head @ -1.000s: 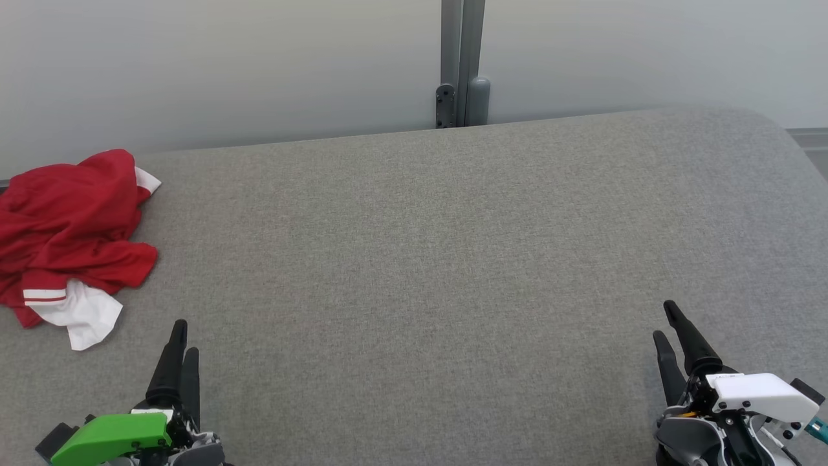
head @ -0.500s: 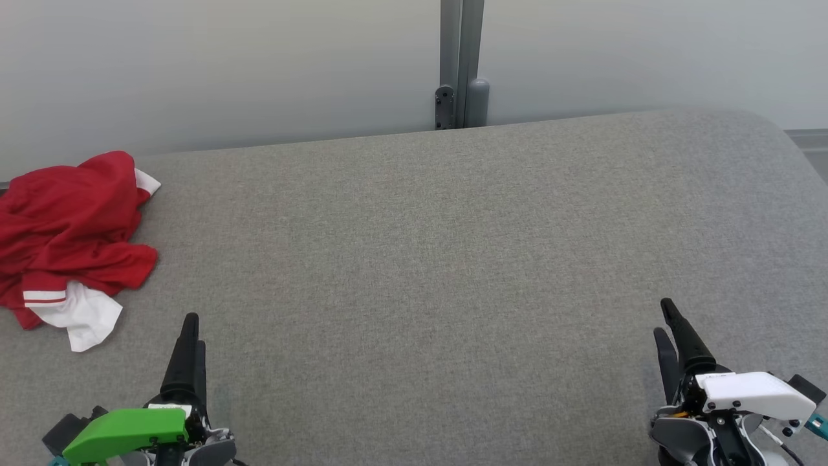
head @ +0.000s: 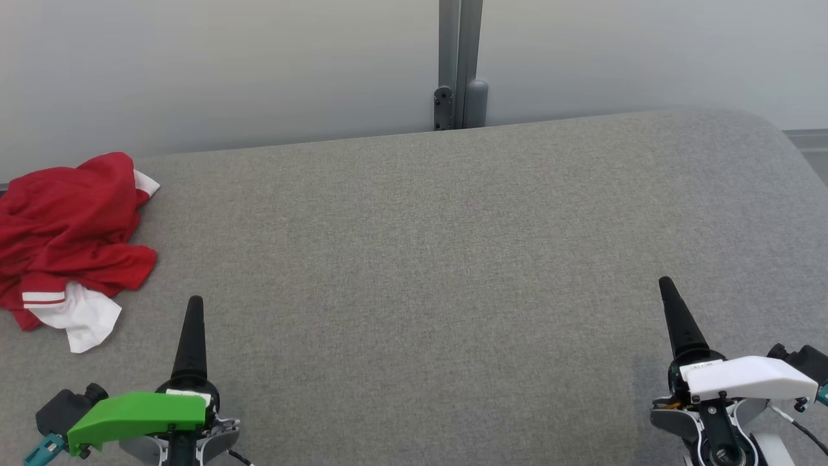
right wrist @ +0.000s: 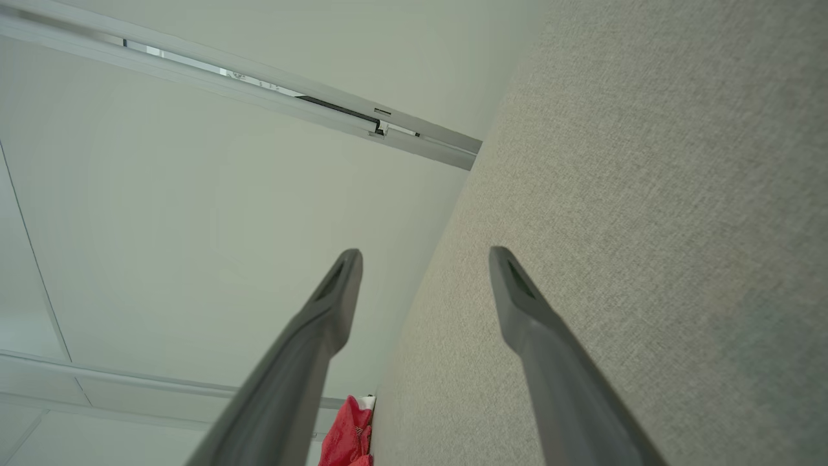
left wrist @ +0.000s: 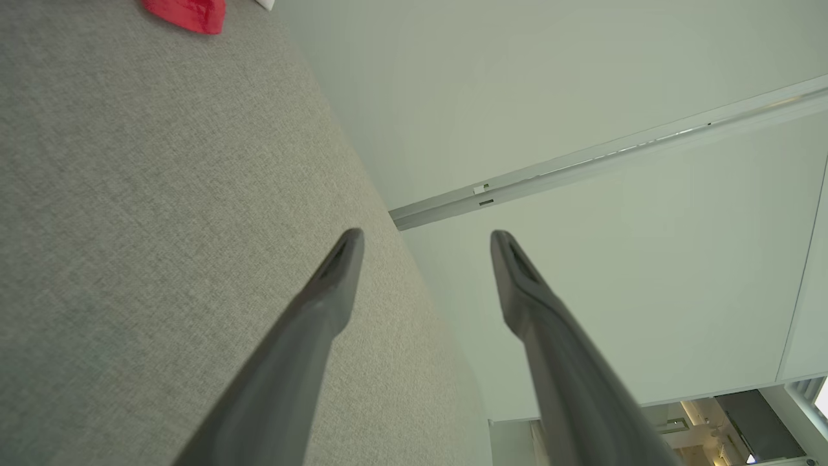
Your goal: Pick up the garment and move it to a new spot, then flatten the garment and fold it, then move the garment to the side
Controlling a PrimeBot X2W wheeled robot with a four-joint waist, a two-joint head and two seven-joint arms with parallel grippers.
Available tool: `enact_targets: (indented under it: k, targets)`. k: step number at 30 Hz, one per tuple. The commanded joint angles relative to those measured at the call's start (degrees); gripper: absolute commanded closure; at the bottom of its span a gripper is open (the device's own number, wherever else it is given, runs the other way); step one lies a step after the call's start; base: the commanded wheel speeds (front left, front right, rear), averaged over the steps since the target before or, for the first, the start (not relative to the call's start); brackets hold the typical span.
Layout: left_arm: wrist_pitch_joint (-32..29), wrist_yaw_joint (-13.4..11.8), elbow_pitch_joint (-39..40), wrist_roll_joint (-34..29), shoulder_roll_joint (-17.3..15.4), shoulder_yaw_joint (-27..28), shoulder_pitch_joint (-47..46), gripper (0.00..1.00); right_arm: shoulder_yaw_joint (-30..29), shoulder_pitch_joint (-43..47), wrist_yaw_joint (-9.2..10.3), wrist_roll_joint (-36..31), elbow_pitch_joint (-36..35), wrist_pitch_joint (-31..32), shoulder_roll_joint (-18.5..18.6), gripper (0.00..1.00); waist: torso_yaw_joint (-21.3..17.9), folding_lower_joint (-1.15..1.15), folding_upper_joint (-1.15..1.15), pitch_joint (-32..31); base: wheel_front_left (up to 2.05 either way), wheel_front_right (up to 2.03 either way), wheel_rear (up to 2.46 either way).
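The garment (head: pixel 65 239), red with white trim, lies crumpled at the far left of the grey padded table (head: pixel 420 259). A corner of the garment (left wrist: pixel 187 13) shows at the top left of the left wrist view, and a bit of the garment (right wrist: pixel 346 433) shows low in the right wrist view. My left gripper (head: pixel 195 301) hovers near the front left, right of the garment and apart from it. Seen from the wrist, the left gripper (left wrist: pixel 427 243) is open and holds nothing. My right gripper (head: pixel 665 285) is at the front right. From its own wrist, the right gripper (right wrist: pixel 424 259) is open too.
A grey metal post (head: pixel 459 65) stands against the pale wall behind the table's far edge. The table's far right corner (head: pixel 763 129) is rounded. Bare grey fabric stretches between the two grippers.
Both wrists have rolled, so in the head view one finger now hides the other. Both grippers' tips have advanced a little across the table. The garment has not moved.
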State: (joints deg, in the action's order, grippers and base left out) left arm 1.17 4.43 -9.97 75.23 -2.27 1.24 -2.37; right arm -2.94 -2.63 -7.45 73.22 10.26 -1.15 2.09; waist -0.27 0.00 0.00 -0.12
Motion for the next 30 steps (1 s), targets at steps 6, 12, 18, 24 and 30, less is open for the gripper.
enact_targets:
  k: [6,12,18,24,30]
  targets:
    - [1.7,-0.9,2.5,-8.7,-0.4,-1.7,-0.7,0.00,1.0,0.0,-0.03,-7.8,-3.1,-1.7,0.5,0.00,0.0,0.00,0.00,-0.1,0.00,0.00,0.00]
    - [2.8,-1.4,3.6,-15.5,-0.4,-3.0,-0.3,0.00,2.2,0.4,-0.03,-14.3,-4.4,-2.9,0.5,0.00,0.0,0.00,0.00,-0.2,0.00,0.00,0.00]
    - [4.0,-1.7,4.1,-22.8,-0.5,-4.0,0.4,0.00,3.2,0.9,-0.03,-20.4,-5.5,-4.0,0.6,0.00,-0.1,0.00,0.00,-0.2,0.00,0.00,0.00]
    - [5.0,-2.0,4.3,-29.8,-0.5,-4.3,1.3,0.00,4.0,1.5,-0.03,-26.6,-6.3,-5.1,0.6,0.00,-0.3,0.00,0.00,-0.2,0.00,0.00,0.00]
    - [6.0,-2.3,4.6,-34.7,-0.5,-4.5,2.5,0.00,5.2,1.7,-0.03,-32.4,-6.6,-6.0,0.6,0.00,-0.5,0.00,0.00,-0.2,0.00,0.00,0.00]
